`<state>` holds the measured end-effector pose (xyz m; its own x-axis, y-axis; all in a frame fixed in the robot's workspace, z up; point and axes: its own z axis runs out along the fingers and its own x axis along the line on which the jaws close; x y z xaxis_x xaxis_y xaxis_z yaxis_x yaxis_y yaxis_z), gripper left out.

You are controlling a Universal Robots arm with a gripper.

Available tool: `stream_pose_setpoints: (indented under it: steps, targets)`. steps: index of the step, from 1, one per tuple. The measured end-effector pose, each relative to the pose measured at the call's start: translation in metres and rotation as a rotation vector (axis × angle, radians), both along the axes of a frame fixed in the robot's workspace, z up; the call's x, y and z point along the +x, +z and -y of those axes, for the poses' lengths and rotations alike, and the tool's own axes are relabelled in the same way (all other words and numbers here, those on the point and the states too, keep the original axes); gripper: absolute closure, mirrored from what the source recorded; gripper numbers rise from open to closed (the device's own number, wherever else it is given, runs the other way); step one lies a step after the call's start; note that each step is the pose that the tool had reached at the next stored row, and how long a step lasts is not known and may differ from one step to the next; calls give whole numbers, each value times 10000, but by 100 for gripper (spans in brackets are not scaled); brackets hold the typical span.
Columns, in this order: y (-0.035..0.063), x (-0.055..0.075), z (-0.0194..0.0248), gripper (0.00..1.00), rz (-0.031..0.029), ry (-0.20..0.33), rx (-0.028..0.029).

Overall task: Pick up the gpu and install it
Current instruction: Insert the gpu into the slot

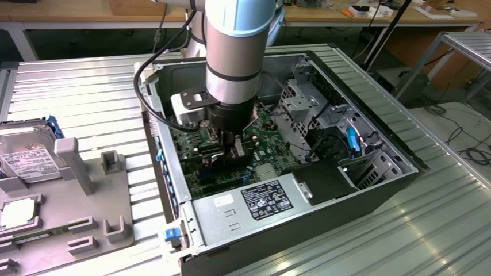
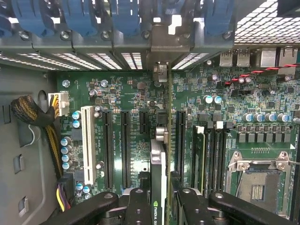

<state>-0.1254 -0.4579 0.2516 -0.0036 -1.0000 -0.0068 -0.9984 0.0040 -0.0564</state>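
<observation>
The gpu (image 2: 160, 171) stands on edge between my gripper's (image 2: 159, 194) two black fingers (image 2: 138, 206), which are shut on it. Its green card runs straight toward the case's rear wall, where its silver bracket (image 2: 160, 44) meets the slot openings. It stands over the motherboard (image 2: 126, 93) among the long black expansion slots (image 2: 125, 145); I cannot tell whether its edge sits in a slot. In the exterior view the arm reaches straight down into the open computer case (image 1: 376, 172), with the gripper (image 1: 230, 146) low over the motherboard (image 1: 268, 123) and the gpu (image 1: 239, 150) mostly hidden by it.
A white slot (image 2: 87, 143) and a bundle of braided cables (image 2: 33, 117) lie beside the black slots. The empty processor socket (image 2: 258, 180) is on the other side. The power supply (image 1: 253, 201) fills the case's near end. A grey tray (image 1: 77, 190) on the exterior view's left holds a hard drive (image 1: 27, 155).
</observation>
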Motion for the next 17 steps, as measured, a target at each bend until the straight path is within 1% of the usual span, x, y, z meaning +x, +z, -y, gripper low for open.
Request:
stream_pose_setpoints:
  steps: [5, 6, 7, 8, 9, 10, 12, 13, 14, 17]
  targets:
    - [0, 0, 0, 73, 0, 0, 0]
    - [-8, 0, -2, 72, 7, -1, 22]
    - [-10, 0, -2, 72, 11, -2, 19]
    - [1, 0, 0, 67, -1, 0, -2]
    - [-1, 0, 0, 60, 2, 0, 3]
    - [0, 0, 0, 48, 1, 0, 0]
    - [0, 0, 0, 48, 0, 1, 0]
    - [5, 0, -1, 42, -2, -10, -3]
    - [26, 1, -1, 42, 1, -12, 2]
    - [200, 0, -1, 42, 1, -21, 2]
